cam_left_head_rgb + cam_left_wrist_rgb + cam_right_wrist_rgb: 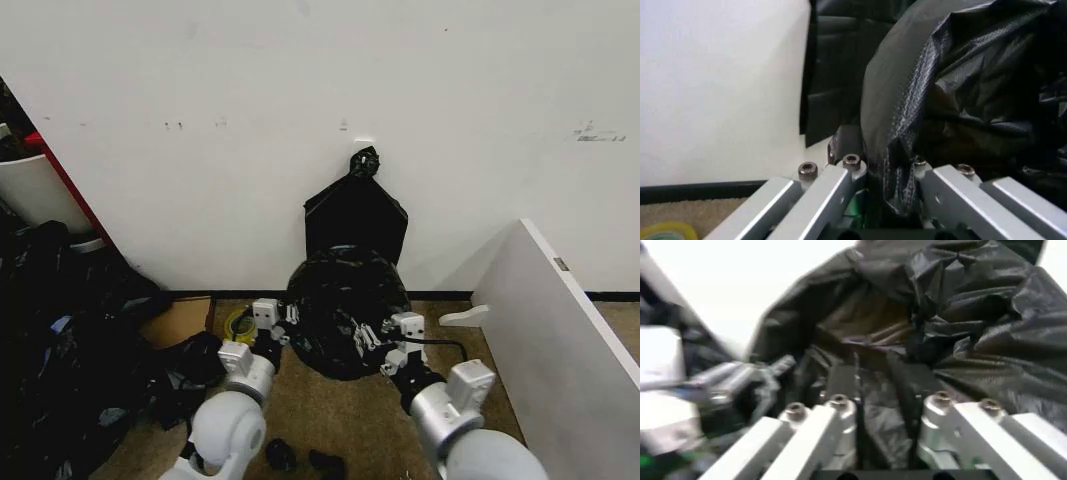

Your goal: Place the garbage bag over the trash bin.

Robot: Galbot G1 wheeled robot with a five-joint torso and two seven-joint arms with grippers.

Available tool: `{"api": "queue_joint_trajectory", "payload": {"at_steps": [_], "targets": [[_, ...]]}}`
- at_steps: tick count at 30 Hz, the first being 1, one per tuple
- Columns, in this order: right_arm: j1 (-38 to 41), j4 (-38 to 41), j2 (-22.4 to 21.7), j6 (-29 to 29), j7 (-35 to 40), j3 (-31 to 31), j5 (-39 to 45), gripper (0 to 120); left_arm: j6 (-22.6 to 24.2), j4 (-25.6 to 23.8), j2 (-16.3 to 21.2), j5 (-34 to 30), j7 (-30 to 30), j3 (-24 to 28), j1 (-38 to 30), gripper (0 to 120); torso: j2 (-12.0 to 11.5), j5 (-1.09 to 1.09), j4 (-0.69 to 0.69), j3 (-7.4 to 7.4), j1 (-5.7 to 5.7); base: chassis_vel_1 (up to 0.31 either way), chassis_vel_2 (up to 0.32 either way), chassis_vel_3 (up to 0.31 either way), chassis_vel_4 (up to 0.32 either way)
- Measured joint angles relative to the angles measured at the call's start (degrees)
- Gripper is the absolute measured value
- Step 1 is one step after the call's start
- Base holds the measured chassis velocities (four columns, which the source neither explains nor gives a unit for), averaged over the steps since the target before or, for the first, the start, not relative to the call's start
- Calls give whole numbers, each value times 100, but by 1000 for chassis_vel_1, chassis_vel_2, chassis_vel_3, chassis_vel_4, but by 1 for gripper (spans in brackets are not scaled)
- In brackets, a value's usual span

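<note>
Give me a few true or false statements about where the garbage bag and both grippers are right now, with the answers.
1. The garbage bag stands against the wall. True.
2. The left gripper is parked far from the bag. False: it is at the bag's left side, with plastic between its fingers.
3. The right gripper is at the bag's right side. True.
4. The bag is white. False: it is glossy black.
5. A white panel stands to the robot's right. True.
</note>
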Motion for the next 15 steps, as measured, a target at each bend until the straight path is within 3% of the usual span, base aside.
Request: {"api": "queue_joint_trajectory", "payload": {"at_steps": [3,15], "targets": [[351,-285,64,-260,400,-166,-24,0,-72,44,-13,171,36,85,15,2,0,0,1,0,0,0,0,0,0],[1181,-770,224,-621,1131,-286,802,0,-385,191,-71,334,198,205,21,2,0,-1,1,0,0,0,0,0,0]]}}
